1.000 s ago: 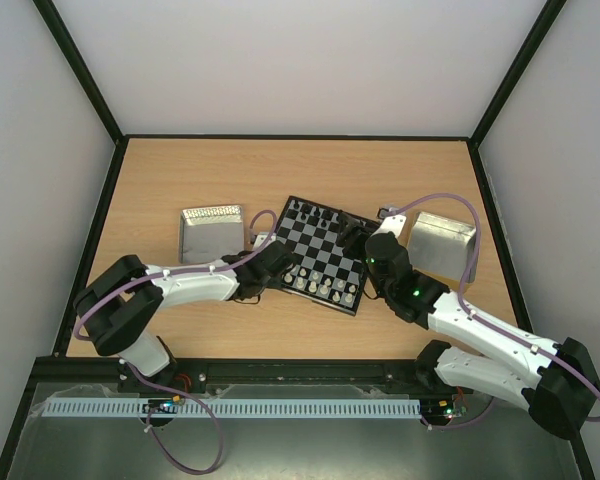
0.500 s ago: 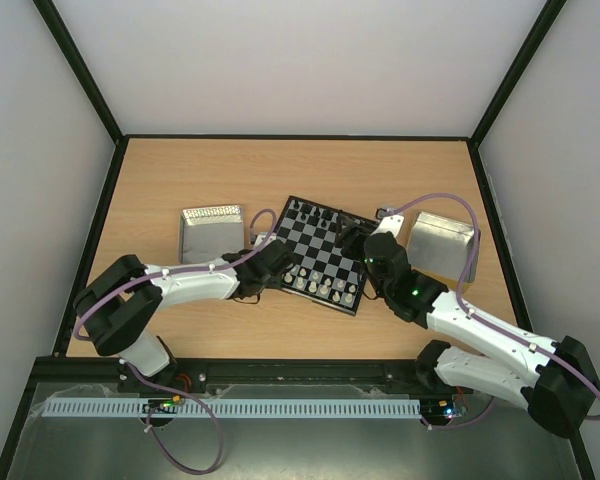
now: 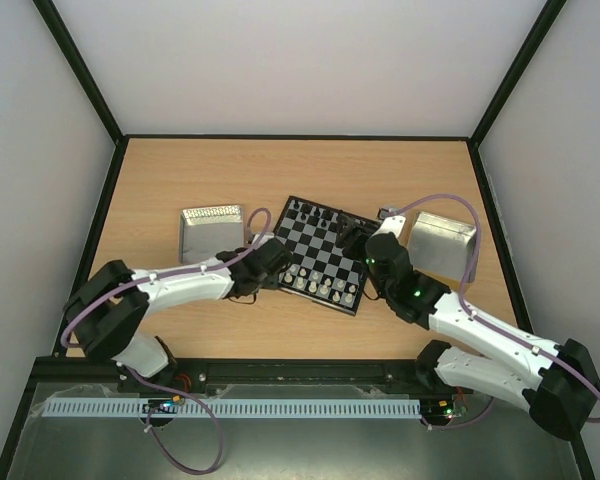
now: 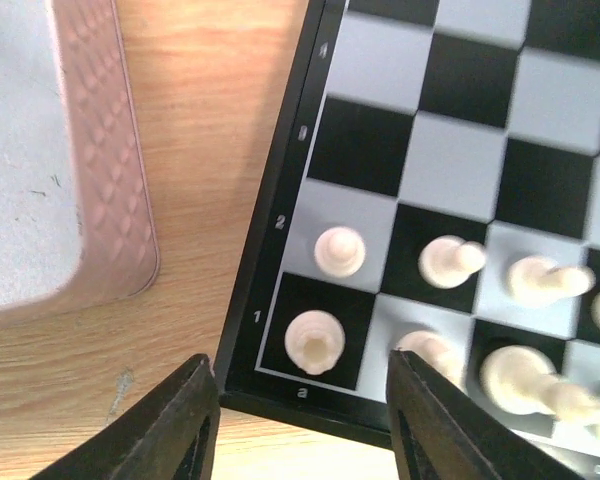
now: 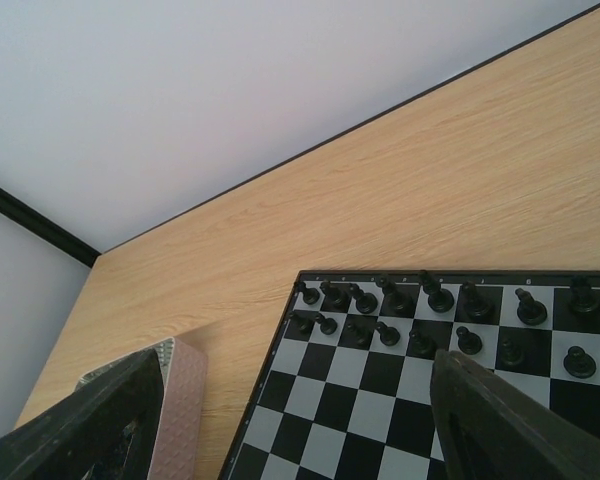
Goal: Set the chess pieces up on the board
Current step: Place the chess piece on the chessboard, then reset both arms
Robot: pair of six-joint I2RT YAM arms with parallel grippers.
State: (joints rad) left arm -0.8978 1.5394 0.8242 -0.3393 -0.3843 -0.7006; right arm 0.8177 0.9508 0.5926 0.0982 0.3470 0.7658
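Note:
The checkered board [image 3: 318, 250] lies slightly turned at the table's middle. Black pieces [image 3: 315, 212] stand in two rows along its far edge, and cream-white pieces [image 3: 325, 288] in two rows along its near edge. My left gripper [image 3: 278, 264] is open and empty at the board's near-left corner. In the left wrist view [image 4: 305, 420] its jaws straddle the corner, just short of the white rook [image 4: 313, 341] on a1, with a white pawn [image 4: 339, 251] beyond it. My right gripper [image 3: 352, 236] is open and empty above the board's right side. Its wrist view [image 5: 300, 430] looks across the board [image 5: 365, 395] to the black rows [image 5: 430, 310].
A shiny metal tray [image 3: 212, 232] stands left of the board, close to my left gripper. Its rim shows in the left wrist view [image 4: 105, 170] and the right wrist view [image 5: 180, 395]. A second metal tray [image 3: 442, 243] stands right of the board. Black rails border the table.
My left gripper has drawn back a little to the left from the board's near-left corner, and its elbow has swung outward. My right arm has barely moved.

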